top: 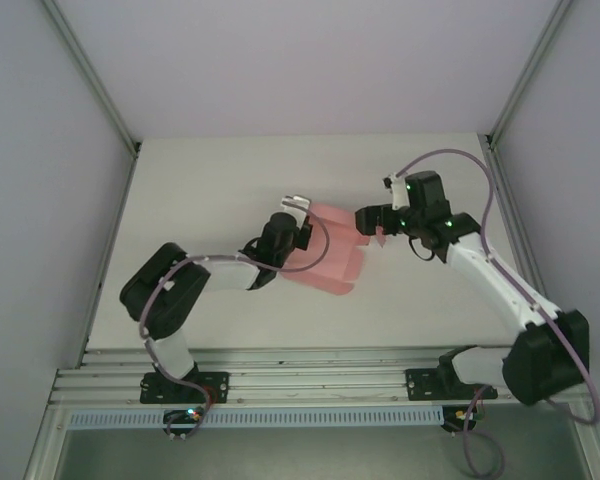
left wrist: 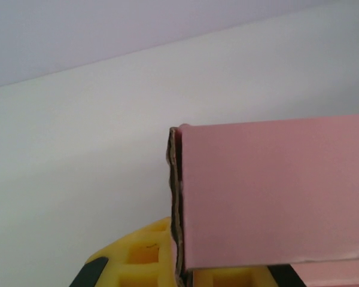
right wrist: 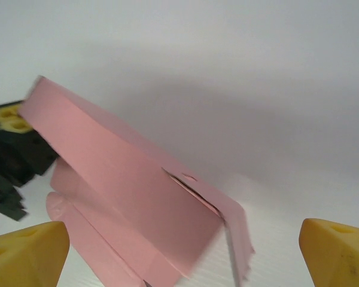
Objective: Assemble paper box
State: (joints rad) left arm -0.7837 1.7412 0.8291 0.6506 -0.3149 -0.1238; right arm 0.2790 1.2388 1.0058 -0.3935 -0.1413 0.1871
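Observation:
The pink paper box (top: 332, 255) is half folded and lifted off the white table (top: 200, 190) in the middle. My left gripper (top: 298, 213) is shut on its left edge; in the left wrist view the card's edge (left wrist: 177, 203) is pinched between yellow fingers (left wrist: 137, 254) of that gripper (left wrist: 182, 266). My right gripper (top: 372, 222) stands open at the box's right end. In the right wrist view its yellow fingertips (right wrist: 24, 251) sit wide apart, with the paper box (right wrist: 125, 197) and a loose side flap (right wrist: 236, 239) in front of the right gripper (right wrist: 182, 263), not touching the pads.
Grey walls (top: 40, 150) and metal frame posts (top: 90, 70) close in the table on three sides. A rail (top: 310, 385) with both arm bases runs along the near edge. The left gripper's dark body (right wrist: 12, 155) shows beyond the box.

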